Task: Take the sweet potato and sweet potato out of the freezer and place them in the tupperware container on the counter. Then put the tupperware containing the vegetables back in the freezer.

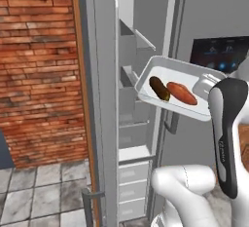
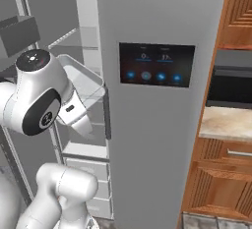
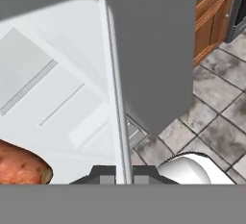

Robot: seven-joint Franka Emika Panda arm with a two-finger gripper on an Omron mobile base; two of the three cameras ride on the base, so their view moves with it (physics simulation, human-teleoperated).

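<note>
Both sweet potatoes (image 1: 174, 91) already lie in the tupperware container (image 1: 160, 70), which the end effector (image 3: 124, 177) pinches by its rim and holds tilted in the air before the open freezer (image 1: 131, 123); only shelving it inside remains.

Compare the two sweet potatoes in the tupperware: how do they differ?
Colour: the darker sweet potato is brown, almost black; the orange-red sweet potato is bright. Place: the darker one lies nearer the open freezer, the orange-red one nearer the gripper. Size: the orange-red one looks slightly longer. Both are oblong and lie side by side in the tupperware container, which the gripper holds by its rim.
</note>
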